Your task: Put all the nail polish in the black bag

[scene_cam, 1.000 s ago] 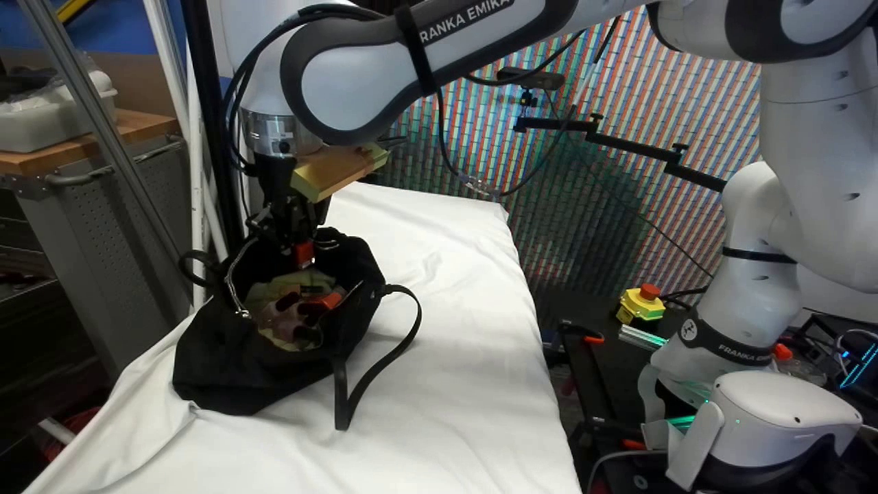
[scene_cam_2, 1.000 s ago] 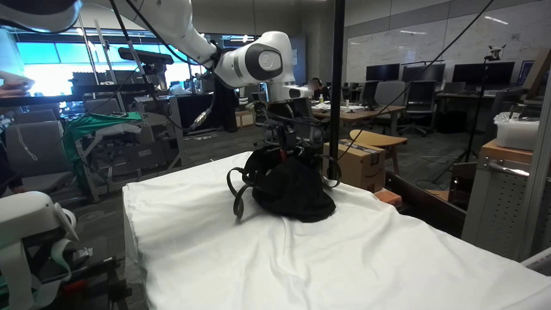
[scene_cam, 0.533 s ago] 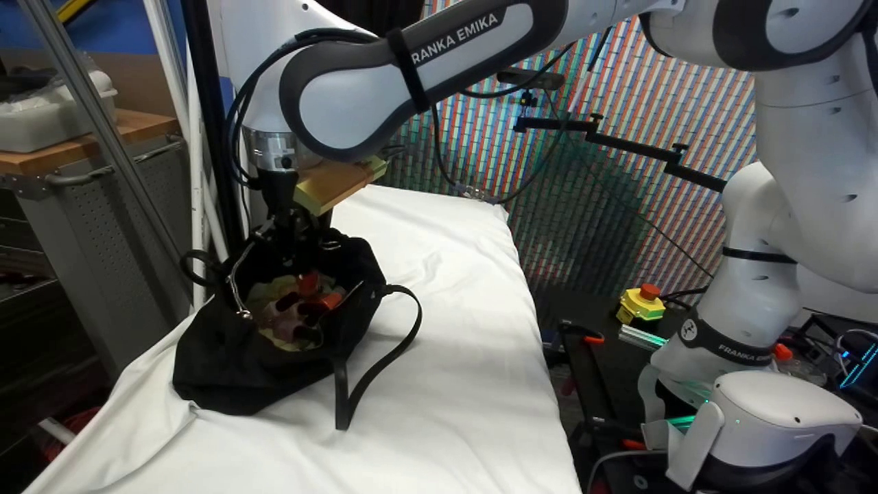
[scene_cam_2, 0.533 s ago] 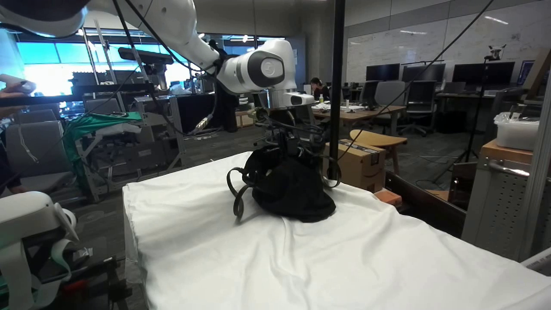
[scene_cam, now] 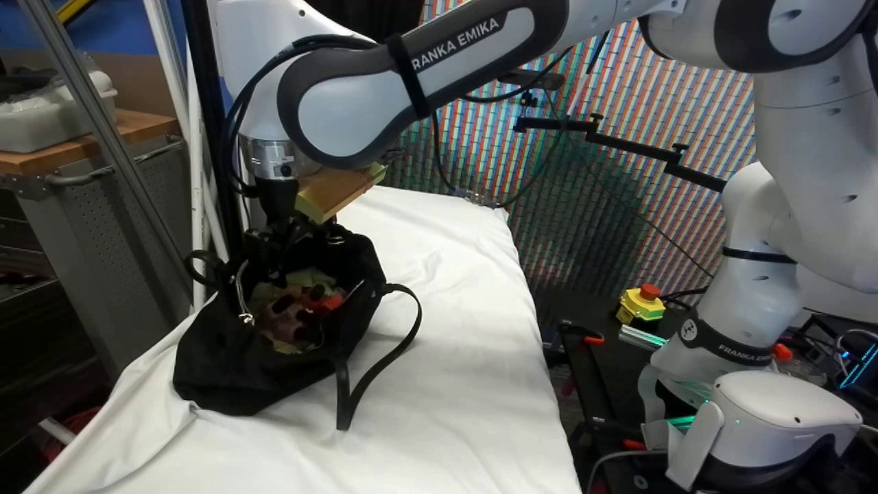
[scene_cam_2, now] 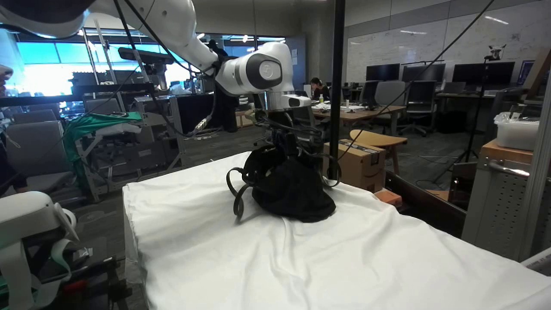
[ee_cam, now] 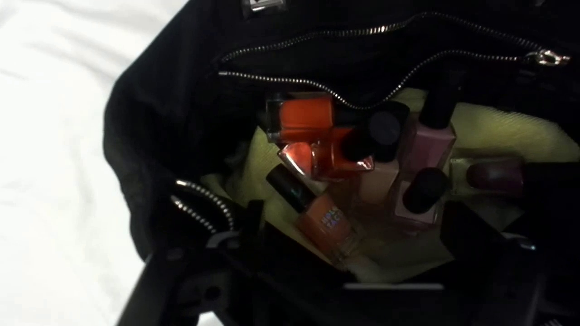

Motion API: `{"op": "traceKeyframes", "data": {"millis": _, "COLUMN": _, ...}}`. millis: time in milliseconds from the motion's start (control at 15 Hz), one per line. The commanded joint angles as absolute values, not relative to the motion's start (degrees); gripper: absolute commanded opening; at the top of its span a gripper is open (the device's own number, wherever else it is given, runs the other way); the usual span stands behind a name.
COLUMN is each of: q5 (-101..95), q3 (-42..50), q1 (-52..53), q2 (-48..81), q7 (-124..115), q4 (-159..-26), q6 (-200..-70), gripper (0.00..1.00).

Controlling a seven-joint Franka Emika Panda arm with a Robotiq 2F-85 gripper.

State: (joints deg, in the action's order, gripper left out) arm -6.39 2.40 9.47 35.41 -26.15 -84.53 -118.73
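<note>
While the gripper hangs in the mouth of the black bag, its fingers stand wide apart. Below them, inside the bag, the nail polish bottles sit clustered.

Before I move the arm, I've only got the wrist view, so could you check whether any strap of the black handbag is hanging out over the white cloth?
Observer: Yes. In an exterior view, a thin black strap loops out from the side of the black handbag and over the white cloth.
Operator: Okay, and is anything tall standing beyond the bag that I can't see from here?
Observer: Yes. In an exterior view, a black upright pole rises beyond the black handbag, in front of a cardboard box.
</note>
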Motion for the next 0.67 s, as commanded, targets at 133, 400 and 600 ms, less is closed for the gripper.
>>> {"op": "traceKeyframes", "data": {"millis": 133, "q5": -2.9, "q3": -2.1, "q1": 8.3, "q2": 27.5, "q7": -13.2, "q4": -93.3, "q6": -117.3, "gripper": 1.00}}
{"op": "traceKeyframes", "data": {"millis": 400, "q5": -1.3, "q3": -5.0, "q1": 9.1, "q2": 17.7, "q7": -8.7, "q4": -104.2, "q6": -116.5, "gripper": 1.00}}
{"op": "traceKeyframes", "data": {"millis": 600, "q5": -0.9, "q3": -6.9, "q1": 9.8, "q2": 9.4, "q7": -9.1, "q4": -112.1, "q6": -115.4, "gripper": 1.00}}
